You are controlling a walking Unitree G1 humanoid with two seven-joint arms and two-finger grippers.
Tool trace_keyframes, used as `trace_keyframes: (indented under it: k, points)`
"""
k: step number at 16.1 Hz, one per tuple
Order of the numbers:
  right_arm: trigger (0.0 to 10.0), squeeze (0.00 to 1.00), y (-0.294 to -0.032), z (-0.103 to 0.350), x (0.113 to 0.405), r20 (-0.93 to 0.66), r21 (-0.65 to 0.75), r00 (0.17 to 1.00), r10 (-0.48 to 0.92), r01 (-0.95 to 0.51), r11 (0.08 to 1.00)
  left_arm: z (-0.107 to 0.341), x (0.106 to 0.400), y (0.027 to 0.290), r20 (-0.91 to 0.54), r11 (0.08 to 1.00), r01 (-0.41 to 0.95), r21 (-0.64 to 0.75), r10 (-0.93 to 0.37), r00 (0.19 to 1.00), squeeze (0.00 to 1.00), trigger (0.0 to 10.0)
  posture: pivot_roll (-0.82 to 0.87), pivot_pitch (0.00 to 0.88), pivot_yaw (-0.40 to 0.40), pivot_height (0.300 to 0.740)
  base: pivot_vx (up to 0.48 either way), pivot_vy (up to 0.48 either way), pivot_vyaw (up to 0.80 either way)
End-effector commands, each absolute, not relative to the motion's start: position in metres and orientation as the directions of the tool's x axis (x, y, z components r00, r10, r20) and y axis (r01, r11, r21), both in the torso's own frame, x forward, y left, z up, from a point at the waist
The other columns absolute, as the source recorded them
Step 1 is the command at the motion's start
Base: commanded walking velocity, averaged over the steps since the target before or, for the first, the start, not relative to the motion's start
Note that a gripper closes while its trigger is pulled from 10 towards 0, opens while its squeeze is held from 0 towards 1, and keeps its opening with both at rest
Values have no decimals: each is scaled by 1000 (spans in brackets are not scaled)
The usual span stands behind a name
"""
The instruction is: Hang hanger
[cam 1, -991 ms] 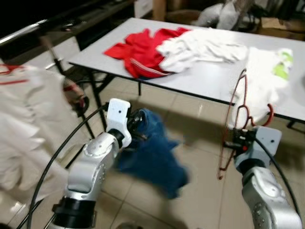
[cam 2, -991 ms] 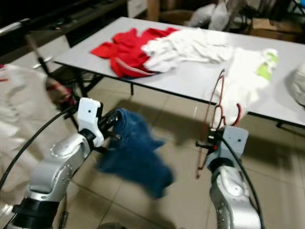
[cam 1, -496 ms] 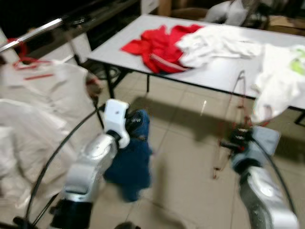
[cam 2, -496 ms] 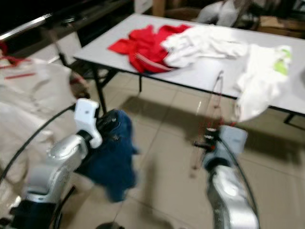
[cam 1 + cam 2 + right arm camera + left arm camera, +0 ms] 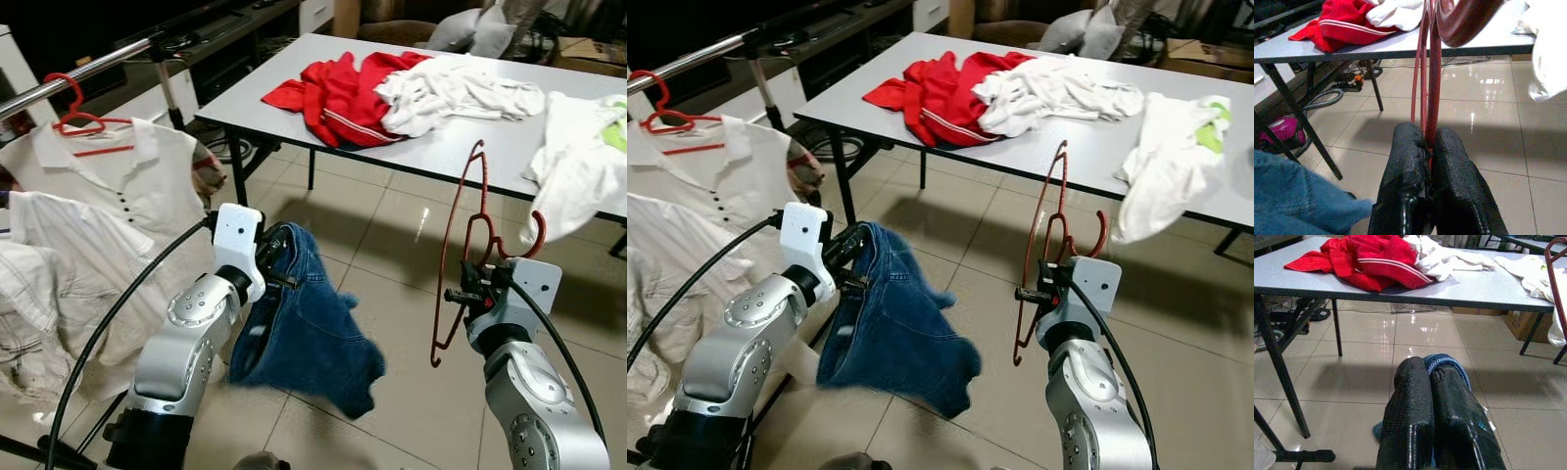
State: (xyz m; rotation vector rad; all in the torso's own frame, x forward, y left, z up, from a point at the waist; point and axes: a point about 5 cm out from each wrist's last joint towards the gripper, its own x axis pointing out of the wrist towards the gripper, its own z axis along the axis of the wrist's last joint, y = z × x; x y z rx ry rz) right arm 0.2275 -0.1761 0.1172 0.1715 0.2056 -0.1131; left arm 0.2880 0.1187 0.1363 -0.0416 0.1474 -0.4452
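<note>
The red hanger (image 5: 470,245) is held on its side in the air in front of the robot, over the tiled floor (image 5: 392,235) and short of the near edge of the grey table (image 5: 470,147). The right gripper (image 5: 1429,147) pinches its wire between both fingers, the hook pointing sideways.

The left gripper (image 5: 1429,377) is clamped on the waistband of a pair of blue jeans (image 5: 309,333), fingers pressed together on the denim; the jeans hang toward the floor.

The camera has swung left over the last second. The clothes rail (image 5: 88,78) at the robot's left now stands sharp in the head views, carrying a white polo shirt (image 5: 118,186) on another red hanger (image 5: 73,108). Judgement: the robot is turning toward the rail, so the hanging target is now reachable.

On the table lie a red garment (image 5: 333,88) and white garments (image 5: 460,88); a white cloth (image 5: 578,166) drapes over the near edge.
</note>
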Motion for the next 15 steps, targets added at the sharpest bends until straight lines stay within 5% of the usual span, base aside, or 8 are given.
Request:
trace_keyframes:
  k: [1,15]
  points:
    - [10000,0,-174,120,231,-203,163,976,-76,110,980,147,291,122,-86,906,420,-56,-423,902,0,10000,39,0,48,740,304,0,0]
    - [10000,0,-173,123,234,-189,140,981,-45,72,988,148,290,122,-77,902,427,-72,-431,899,0,10000,39,0,43,740,335,0,0]
